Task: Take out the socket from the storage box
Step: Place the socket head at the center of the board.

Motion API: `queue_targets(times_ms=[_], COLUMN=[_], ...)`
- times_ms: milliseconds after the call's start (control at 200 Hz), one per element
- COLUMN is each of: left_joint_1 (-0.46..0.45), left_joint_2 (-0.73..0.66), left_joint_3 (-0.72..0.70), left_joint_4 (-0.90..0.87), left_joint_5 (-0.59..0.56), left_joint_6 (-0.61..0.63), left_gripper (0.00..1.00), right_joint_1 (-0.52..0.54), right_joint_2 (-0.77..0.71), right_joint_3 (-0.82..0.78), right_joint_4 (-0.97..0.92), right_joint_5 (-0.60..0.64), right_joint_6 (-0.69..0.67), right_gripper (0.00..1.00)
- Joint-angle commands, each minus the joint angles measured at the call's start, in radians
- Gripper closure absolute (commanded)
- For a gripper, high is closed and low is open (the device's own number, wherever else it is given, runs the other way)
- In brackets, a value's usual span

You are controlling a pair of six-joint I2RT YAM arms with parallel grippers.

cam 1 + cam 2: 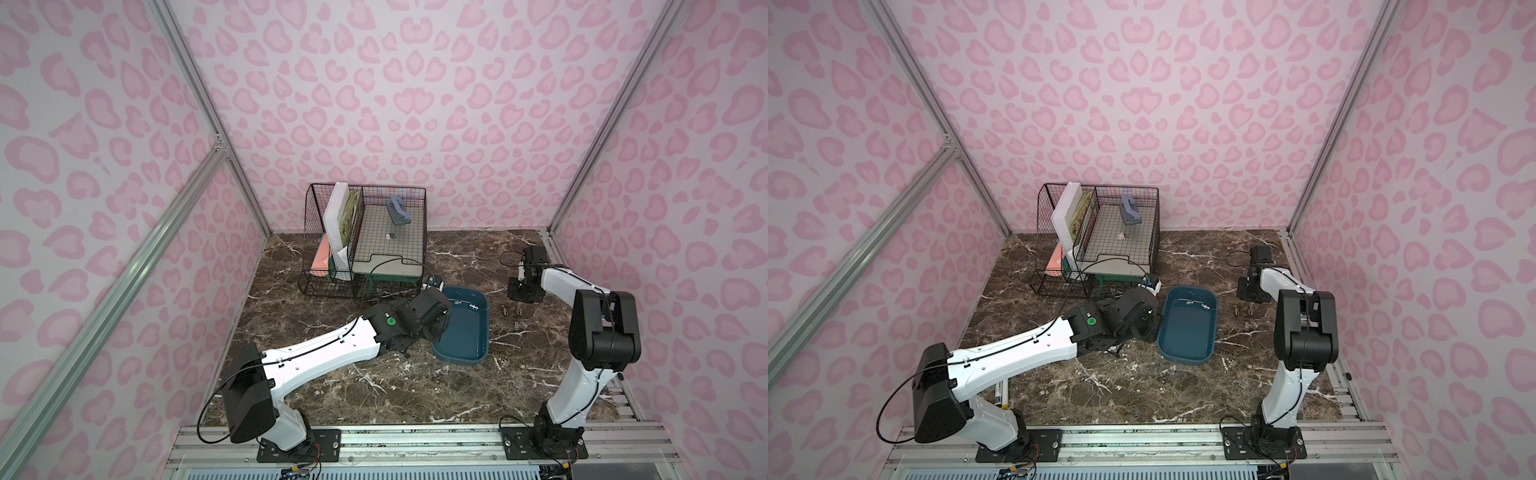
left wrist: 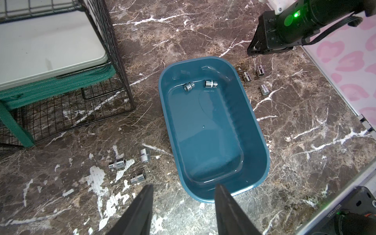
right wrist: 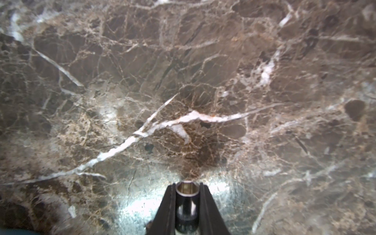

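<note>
A shallow dark teal-blue plastic storage box [image 1: 461, 336] with rounded corners is seen in both top views on the brown marble-patterned counter [image 1: 374, 390], just in front of a black wire-mesh organiser [image 1: 365, 241]. At the box's far end one chrome socket [image 2: 189, 87] is shown lying near a second boxed socket [image 2: 211, 83]. They are only faint glints in the top views but are clear from the left wrist.

Three loose sockets [image 1: 515, 325] are seen on the counter to the right of the box. Three more, the left-side sockets [image 2: 138, 178], are revealed only by the left wrist view, since the left arm covers that spot from above.

The left fingers [image 2: 142, 207] are held apart, one over the counter and one over the near end of the box.

The right fingers [image 3: 167, 203] are closed on a shiny upright held socket [image 3: 186, 201] just above bare counter. This grip is shown only by the right wrist view. From above, the right arm's end is seen to the right of the box, apart from it.
</note>
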Motion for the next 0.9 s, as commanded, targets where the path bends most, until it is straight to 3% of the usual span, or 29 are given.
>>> queue_targets(times_ms=[0, 365, 575, 895], left_joint_1=[-0.002, -0.001, -0.003, -0.001], left_joint_2=[0.005, 0.007, 0.011, 0.029], left_joint_3=[0.012, 0.022, 0.024, 0.047], left_joint_4=[-0.01, -0.02, -0.022, -0.031], left_joint_5=[-0.005, -0.011, -0.013, -0.014], left_joint_6=[-0.001, 0.002, 0.002, 0.01], left_gripper=[0.46, 0.47, 0.47, 0.47], right_joint_1=[0.0, 0.0, 0.0, -0.001], right_joint_2=[0.007, 0.042, 0.038, -0.009], right_joint_3=[0.0, 0.006, 0.007, 0.021], right_joint_4=[0.028, 0.026, 0.025, -0.004], right_joint_5=[-0.006, -0.009, -0.011, -0.017], right_joint_6=[0.008, 0.009, 0.008, 0.002], right_gripper=[0.87, 0.85, 0.74, 0.66])
